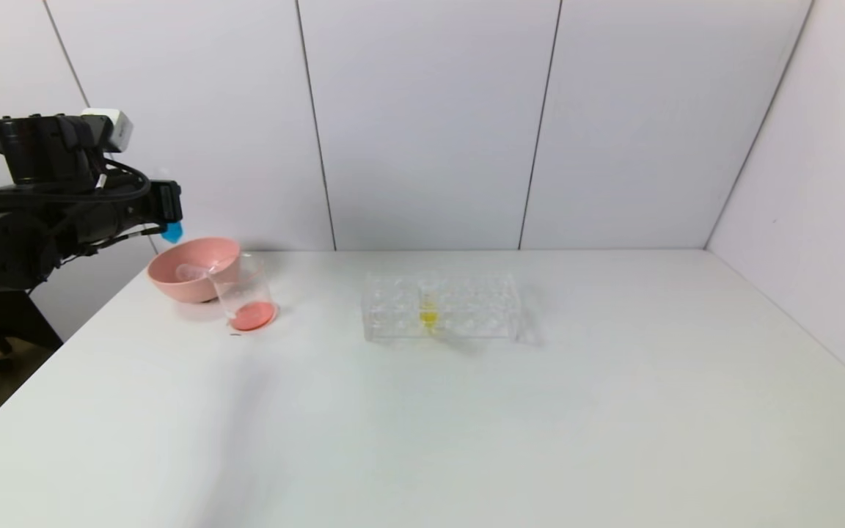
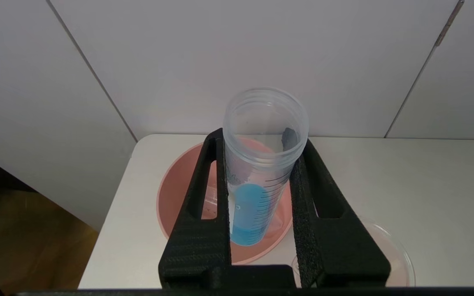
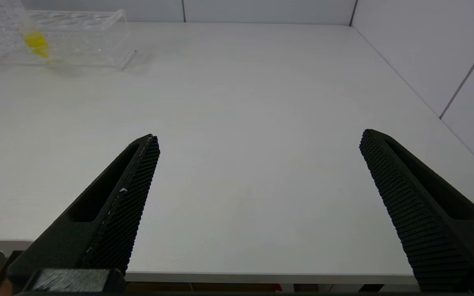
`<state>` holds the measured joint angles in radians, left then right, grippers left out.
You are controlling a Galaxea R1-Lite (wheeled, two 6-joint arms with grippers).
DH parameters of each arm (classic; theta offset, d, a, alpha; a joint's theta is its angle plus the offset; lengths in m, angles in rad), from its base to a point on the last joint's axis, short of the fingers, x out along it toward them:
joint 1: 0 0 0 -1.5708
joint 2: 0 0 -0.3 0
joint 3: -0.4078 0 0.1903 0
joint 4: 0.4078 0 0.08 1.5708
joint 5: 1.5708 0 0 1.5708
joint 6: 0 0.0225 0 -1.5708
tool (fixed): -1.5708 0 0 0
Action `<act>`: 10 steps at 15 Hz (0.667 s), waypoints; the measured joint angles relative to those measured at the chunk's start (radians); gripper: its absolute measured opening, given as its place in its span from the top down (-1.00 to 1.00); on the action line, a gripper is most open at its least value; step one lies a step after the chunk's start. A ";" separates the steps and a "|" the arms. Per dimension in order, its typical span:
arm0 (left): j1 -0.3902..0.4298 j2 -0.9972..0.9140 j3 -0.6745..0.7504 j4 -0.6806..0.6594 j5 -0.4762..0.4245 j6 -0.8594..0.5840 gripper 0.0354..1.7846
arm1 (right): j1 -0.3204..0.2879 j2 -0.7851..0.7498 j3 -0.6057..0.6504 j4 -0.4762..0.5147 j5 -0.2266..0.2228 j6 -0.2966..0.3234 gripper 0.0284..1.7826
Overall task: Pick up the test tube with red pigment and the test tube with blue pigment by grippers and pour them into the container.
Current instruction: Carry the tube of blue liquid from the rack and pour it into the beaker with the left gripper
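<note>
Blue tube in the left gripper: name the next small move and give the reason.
Probably carry the test tube with blue pigment sideways until its mouth is over the container, then tip. The left gripper holds it upright above the pink bowl, liquid inside; the container shows only red.

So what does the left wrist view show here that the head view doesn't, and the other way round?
Only the left wrist view: the left gripper shut on the test tube with blue pigment, upright, mouth open, above the pink bowl.
Only the head view: the rack with its yellow tube, mid-table, and the red liquid in the container.
Both: bowl and container at the table's far left corner.
</note>
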<state>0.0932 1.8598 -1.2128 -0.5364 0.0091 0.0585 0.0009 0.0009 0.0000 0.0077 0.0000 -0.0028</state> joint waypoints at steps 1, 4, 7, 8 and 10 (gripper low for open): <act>0.002 0.000 0.000 0.000 0.000 0.000 0.54 | 0.000 0.000 0.000 0.000 0.000 0.000 -0.99; 0.004 -0.003 0.004 -0.008 -0.017 0.032 0.54 | 0.000 0.000 0.000 0.000 0.000 0.000 -0.99; 0.014 0.001 0.003 -0.033 -0.080 0.059 0.54 | 0.000 0.000 0.000 0.000 0.000 0.000 -0.99; 0.016 0.003 0.002 -0.035 -0.102 0.062 0.54 | 0.000 0.000 0.000 0.000 0.000 0.000 -0.99; 0.020 0.004 0.002 -0.035 -0.123 0.077 0.54 | 0.000 0.000 0.000 0.000 0.000 0.000 -0.99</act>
<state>0.1130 1.8643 -1.2109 -0.5715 -0.1134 0.1351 0.0009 0.0009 0.0000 0.0077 0.0000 -0.0028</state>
